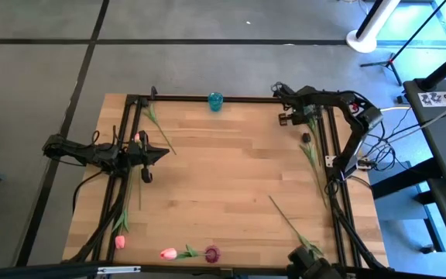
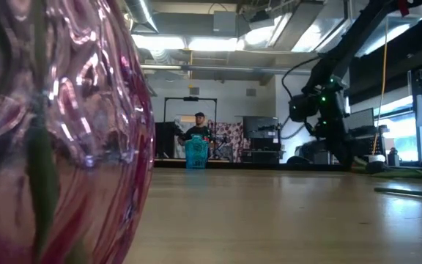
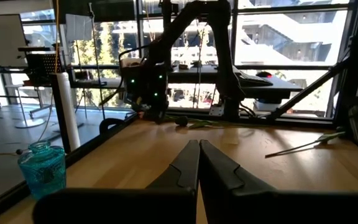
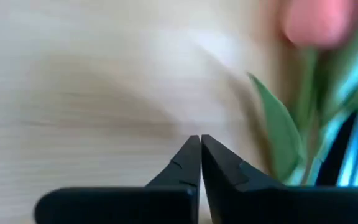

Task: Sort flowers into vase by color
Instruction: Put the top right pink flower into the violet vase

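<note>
Several green-stemmed flowers lie flat on the wooden table. A pink-headed one [image 1: 168, 253] stands in a vase at the near edge, another [image 1: 119, 242] lies at the near left, and a dark-headed one [image 1: 306, 137] at the far right. A teal vase [image 1: 215, 101] stands at the far edge and a pink glass vase [image 1: 211, 253] at the near edge. My left gripper [image 1: 165, 153] is shut and empty over the table's left side. My right gripper [image 1: 291, 116] is shut and empty, low over the far right corner, beside a pink flower head [image 4: 322, 22] and its leaf [image 4: 278, 137].
A long stem [image 1: 289, 221] lies slanting at the near right, and another flower [image 1: 159, 130] lies at the far left beside my left arm. A black frame [image 1: 246, 98] runs round the table. In the low view a person [image 2: 199, 125] shows far behind the table.
</note>
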`<act>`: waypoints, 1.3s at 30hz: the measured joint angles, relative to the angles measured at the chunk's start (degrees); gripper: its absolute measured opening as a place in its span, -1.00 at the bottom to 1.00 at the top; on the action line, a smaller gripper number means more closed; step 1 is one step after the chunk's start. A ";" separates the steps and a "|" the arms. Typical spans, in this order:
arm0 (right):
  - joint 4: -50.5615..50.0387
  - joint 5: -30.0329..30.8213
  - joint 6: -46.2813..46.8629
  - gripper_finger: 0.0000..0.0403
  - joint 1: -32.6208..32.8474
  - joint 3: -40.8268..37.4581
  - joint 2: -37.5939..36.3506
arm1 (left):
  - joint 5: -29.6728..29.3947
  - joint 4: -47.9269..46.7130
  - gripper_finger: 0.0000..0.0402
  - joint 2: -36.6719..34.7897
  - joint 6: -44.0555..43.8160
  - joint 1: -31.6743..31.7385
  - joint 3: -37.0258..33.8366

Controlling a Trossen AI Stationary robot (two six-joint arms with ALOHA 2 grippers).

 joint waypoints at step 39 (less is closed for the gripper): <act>1.02 15.47 19.81 -0.43 0.44 -2.84 2.68 | 0.02 0.00 -0.98 -0.02 0.00 0.00 -0.01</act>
